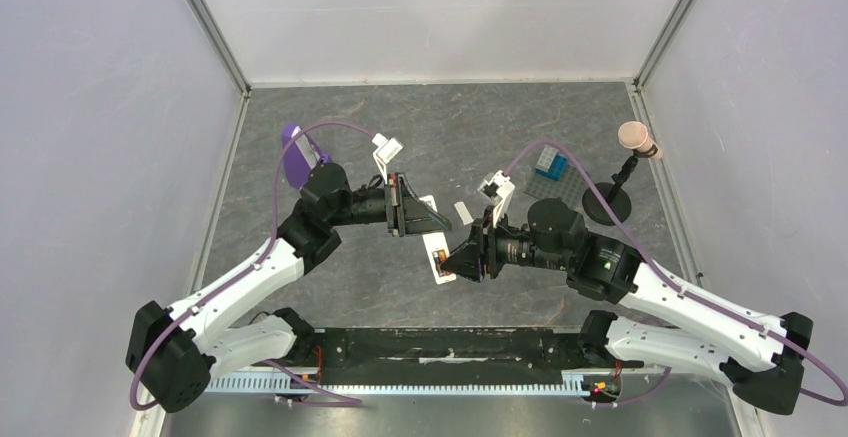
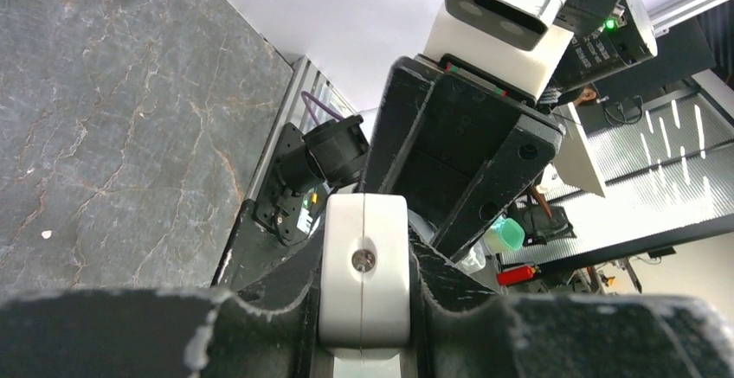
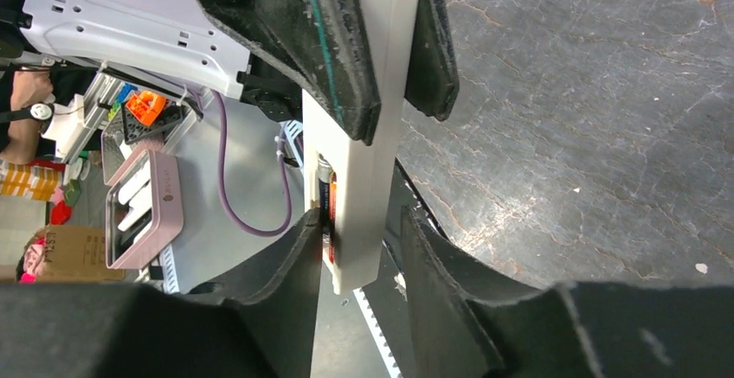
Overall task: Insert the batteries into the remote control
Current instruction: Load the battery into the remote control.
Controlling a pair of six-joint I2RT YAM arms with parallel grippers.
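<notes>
Remote control, a slim white rectangular plastic bar (image 3: pixel 376 162), is held up off the grey marbled table (image 1: pixel 450 127). The left gripper (image 2: pixel 363 296) is clamped on it, clear of the battery bay. Two small cylindrical batteries (image 3: pixel 328 209), one dark and one red-orange, sit in the open bay at the lower end; can't tell if they're fully seated.

The right gripper (image 3: pixel 359 240) straddles that end, partly closed. One finger is against the bay side and there's a thin gap at the other, so can't tell if it's actually gripping.

Risks:
- A lopsided push twists the bar in the left clamp.
- A contact spring kicks a cell out.
- The bay is uncovered, so any tilt dumps both.
</notes>
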